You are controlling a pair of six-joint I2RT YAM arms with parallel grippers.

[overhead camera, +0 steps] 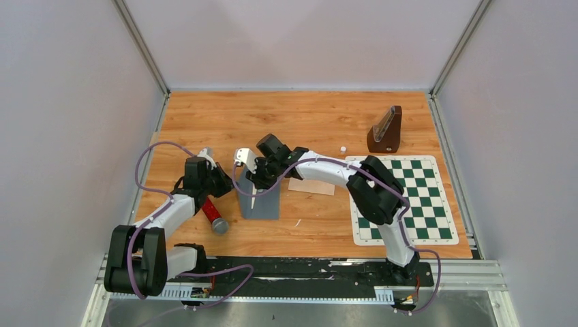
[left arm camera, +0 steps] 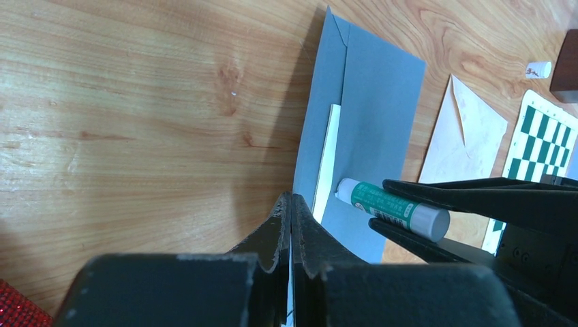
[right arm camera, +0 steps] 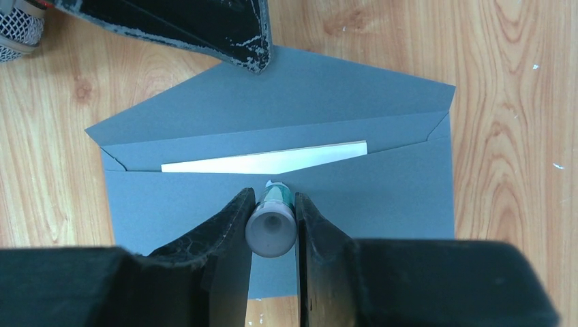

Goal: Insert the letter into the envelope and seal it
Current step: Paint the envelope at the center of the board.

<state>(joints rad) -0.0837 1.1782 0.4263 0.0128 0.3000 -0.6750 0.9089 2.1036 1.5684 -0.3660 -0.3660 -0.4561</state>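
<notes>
The grey envelope (right arm camera: 382,184) lies flat on the table with its flap (right arm camera: 286,102) open. The white letter (right arm camera: 266,162) sits inside, only its top edge showing in the mouth. My right gripper (right arm camera: 272,204) is shut on a green and white glue stick (right arm camera: 272,221), whose tip touches the envelope body just below the mouth. My left gripper (left arm camera: 291,199) is shut on the point of the open flap. From above, the envelope (overhead camera: 262,202) lies with the left gripper (overhead camera: 228,184) at its left edge and the right gripper (overhead camera: 262,178) over it.
A red-handled microphone (overhead camera: 213,216) lies left of the envelope. A beige envelope (overhead camera: 311,185) lies to its right, then a green chessboard mat (overhead camera: 409,197). A brown wooden stand (overhead camera: 385,131) and a small white cap (overhead camera: 343,148) sit further back.
</notes>
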